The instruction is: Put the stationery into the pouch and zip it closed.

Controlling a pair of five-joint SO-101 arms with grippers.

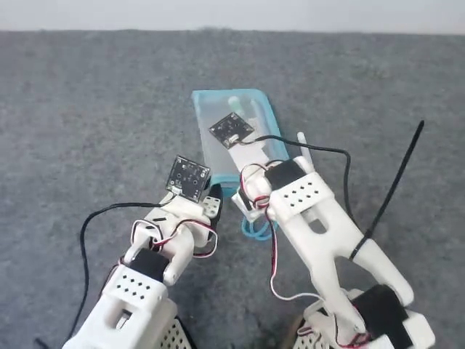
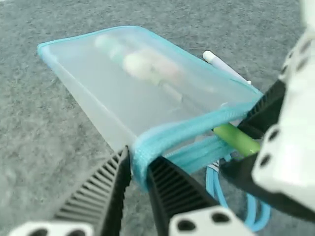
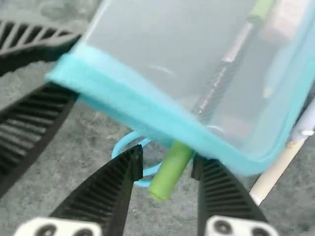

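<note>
1. The pouch lies between my arms with its open mouth held up and some stationery inside
2. My left pincer is clamped on its zip edge
3. My right pincer is closing on the green pen, which is halfway in. I judge this the loading step, and next I must push it straight in
4. A white pen waits just outside the pouch

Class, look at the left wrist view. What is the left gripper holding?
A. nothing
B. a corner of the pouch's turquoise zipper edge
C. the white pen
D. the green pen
B: the left gripper is shut on the turquoise zipper edge at a corner of the translucent pouch, while the green pen sticks out of the pouch's mouth off to one side.
</note>
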